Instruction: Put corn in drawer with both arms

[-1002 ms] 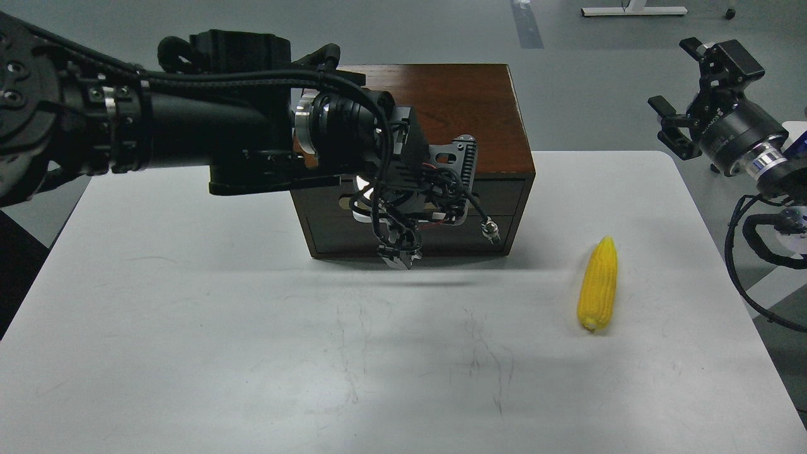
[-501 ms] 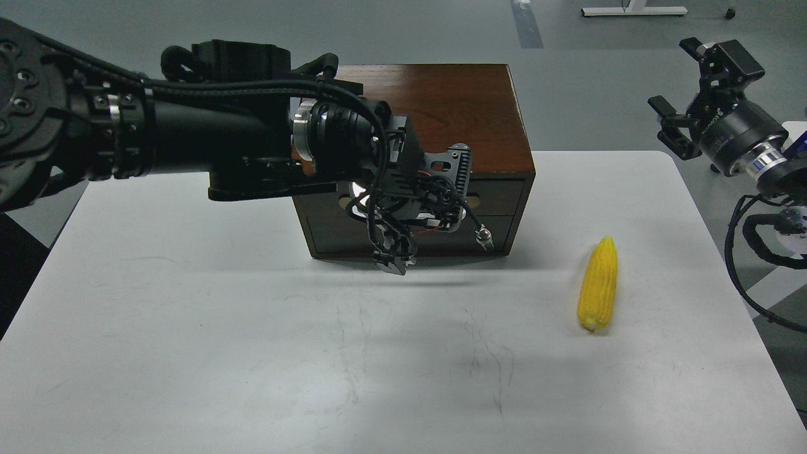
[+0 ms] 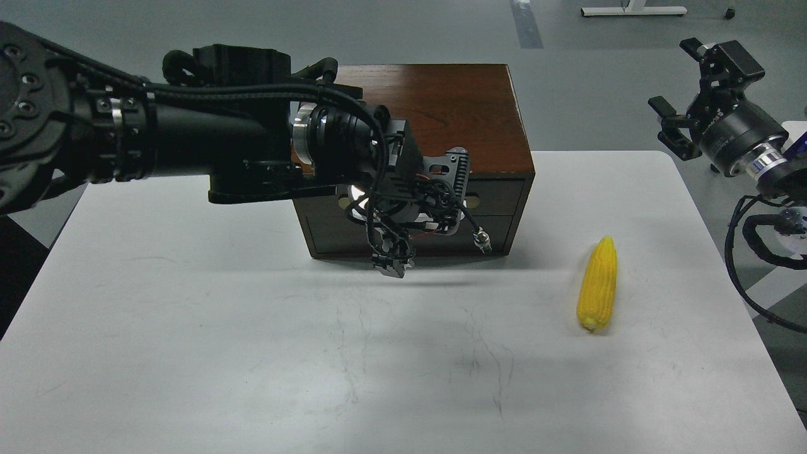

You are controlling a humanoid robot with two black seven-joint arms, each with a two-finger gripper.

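The yellow corn [image 3: 597,293] lies on the white table [image 3: 189,353] at the right, its tapered end pointing away from me. The dark brown wooden box [image 3: 466,113] stands at the back middle, and its drawer [image 3: 499,195] is shut. My left arm reaches across the box front. Its left gripper [image 3: 391,265] points down in front of the drawer, well above the table, and hides most of the white handle [image 3: 357,210]. Its fingers are too dark to tell apart. My right gripper [image 3: 684,94] is open and empty, raised beyond the table's right edge, far from the corn.
Black cables [image 3: 750,252] hang from my right arm past the table's right edge. A small metal plug [image 3: 483,239] dangles from my left wrist in front of the box. The grey floor lies behind the table.
My left gripper has shifted slightly left along the box front. The corn, the box and my right arm have not moved.
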